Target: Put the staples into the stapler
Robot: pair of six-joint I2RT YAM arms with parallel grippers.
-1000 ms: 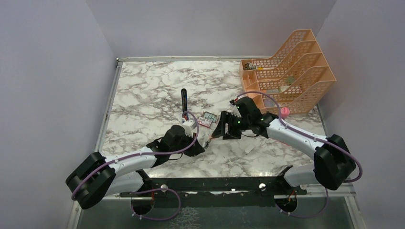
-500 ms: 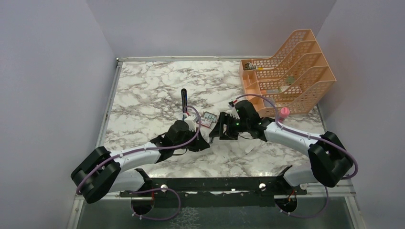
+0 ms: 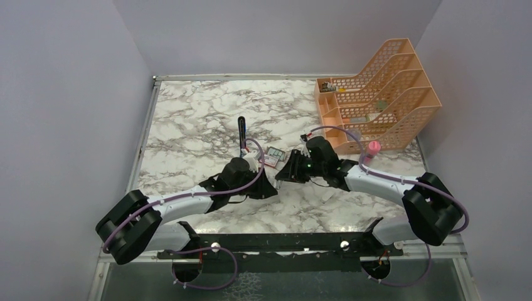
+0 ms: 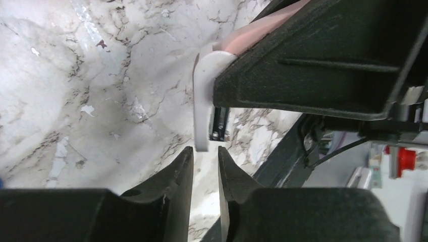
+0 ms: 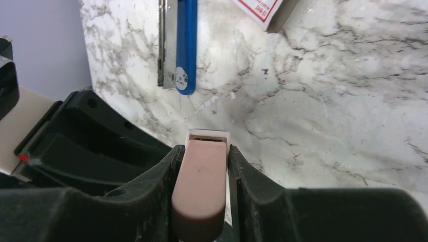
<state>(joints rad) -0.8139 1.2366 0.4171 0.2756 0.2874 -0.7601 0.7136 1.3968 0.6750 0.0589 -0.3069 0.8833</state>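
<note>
The stapler lies open on the marble: its blue base (image 5: 185, 45) sits beside the silvery channel (image 5: 165, 48), and its black arm (image 3: 241, 130) points away from me. The staples box (image 3: 273, 155) lies just right of it, with a corner at the top edge of the right wrist view (image 5: 265, 10). My right gripper (image 5: 206, 149) is shut on a small salmon-pink and white piece (image 5: 201, 176). My left gripper (image 4: 204, 149) meets it tip to tip, jaws a narrow gap apart. The piece's white end (image 4: 202, 101) sits right at the left fingertips, not clamped.
An orange mesh file tray (image 3: 383, 94) with small compartments stands at the back right. A pink-capped item (image 3: 374, 148) stands in front of it, by the right forearm. Both grippers (image 3: 276, 180) crowd together mid-table, near the staples box.
The right jaws have closed on the pink and white piece. The left jaws have parted slightly off its white end. The left arm moved right to meet the right gripper.
</note>
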